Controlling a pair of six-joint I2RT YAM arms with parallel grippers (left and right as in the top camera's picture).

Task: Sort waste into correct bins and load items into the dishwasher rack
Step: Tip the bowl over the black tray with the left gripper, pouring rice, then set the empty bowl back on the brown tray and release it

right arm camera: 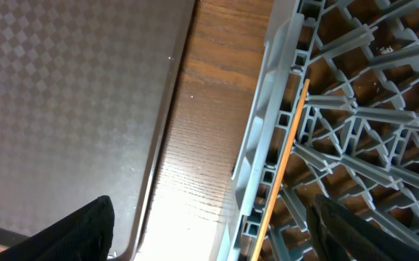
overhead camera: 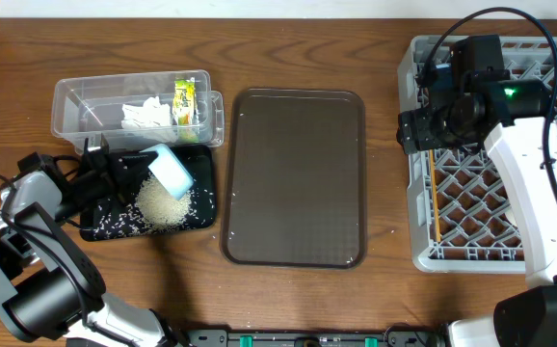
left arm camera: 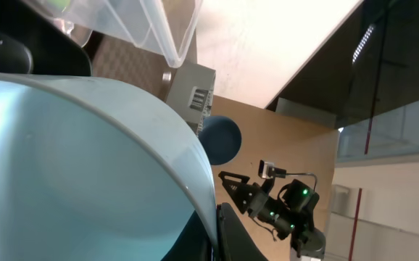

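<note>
Overhead: even light, soft shadows. Left wrist: upper centre blown out, cup [left arm camera: 86, 167] blurred (lower left). Right wrist: glare on table [right arm camera: 195, 203].

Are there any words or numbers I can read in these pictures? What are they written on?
Nothing here can be read as words or numbers.
Snack wrapper in the clear tub: it has printing, but it is too small to read.
Side of the grey rack, left wrist view: slots, with no letters or numbers I can make out.

top-down overhead, two close wrist views
</note>
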